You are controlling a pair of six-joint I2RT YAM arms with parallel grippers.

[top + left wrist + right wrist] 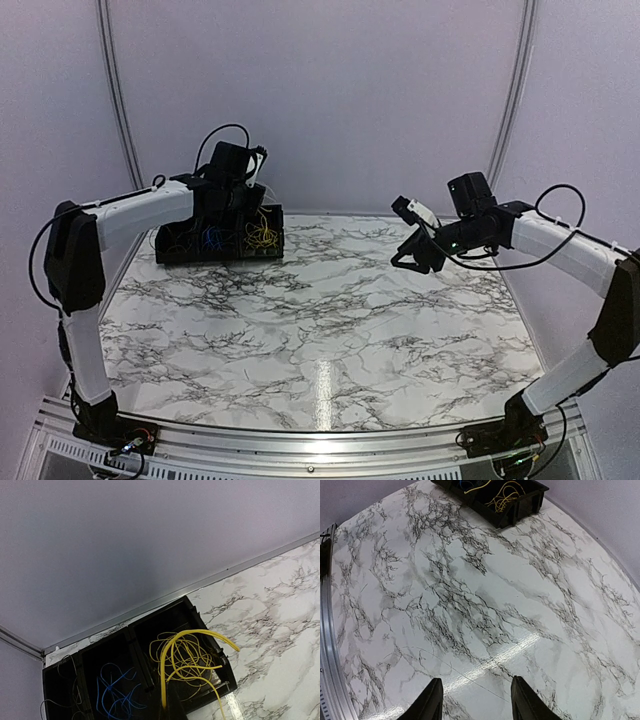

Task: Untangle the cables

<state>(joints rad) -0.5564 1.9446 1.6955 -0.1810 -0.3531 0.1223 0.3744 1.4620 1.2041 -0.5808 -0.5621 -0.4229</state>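
Fingertips of my left gripper (236, 212) fall below the wrist view's edge, pressed together. Yellow cables (187, 656) rise toward them from the black tray's (197, 617) right compartment, contact unseen. Blue cables (116, 692) lie in the middle compartment. My right gripper (477, 702) hovers spread and empty above the marble table (470, 605).

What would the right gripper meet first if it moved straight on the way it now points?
The right gripper, jaws open, would most likely meet the bare marble table first; nothing stands between, though depth is unclear.
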